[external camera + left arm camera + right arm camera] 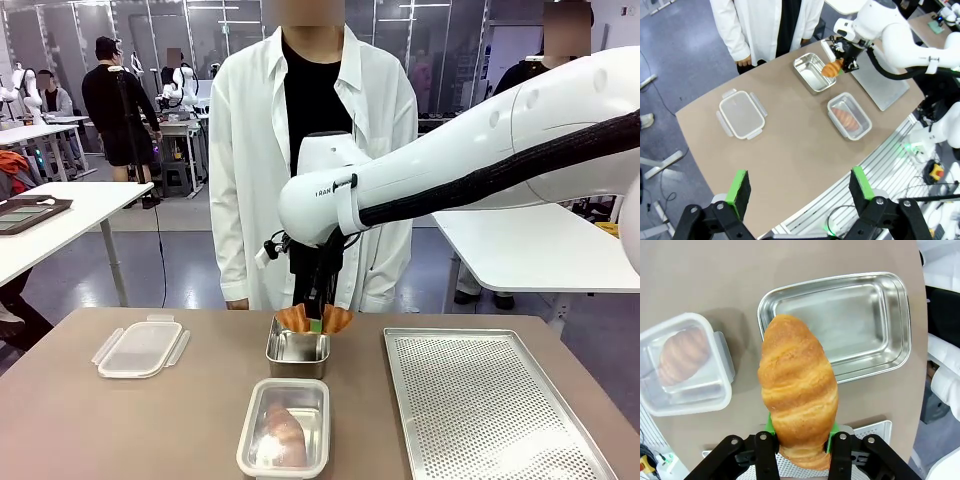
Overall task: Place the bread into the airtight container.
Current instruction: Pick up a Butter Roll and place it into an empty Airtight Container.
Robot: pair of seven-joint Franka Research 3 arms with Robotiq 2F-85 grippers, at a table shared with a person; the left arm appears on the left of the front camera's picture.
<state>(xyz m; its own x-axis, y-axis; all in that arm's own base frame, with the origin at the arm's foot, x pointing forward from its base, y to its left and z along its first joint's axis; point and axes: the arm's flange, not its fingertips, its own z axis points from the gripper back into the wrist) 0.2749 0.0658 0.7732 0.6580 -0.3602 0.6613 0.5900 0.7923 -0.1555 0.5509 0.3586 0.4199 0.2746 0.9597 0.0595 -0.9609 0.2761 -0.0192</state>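
faintly, "fran" lettering (pixel 323 192) on right arm (pixel 450 170) above bread (pixel 336 318)

- Right gripper (pixel 800 434): green pads (pixel 770 425) clamped on either side of the bread's lower end.
- Bread (pixel 797 385): golden, ridged, held lengthwise above the table (pixel 700 280).
- Steel container (pixel 865 325): open, unfilled, lying beyond the bread.
- Lidded container (pixel 722 367): beside the steel one, second loaf (pixel 682 355) inside.
- Perforated tray (pixel 875 429): corner at the lower edge.
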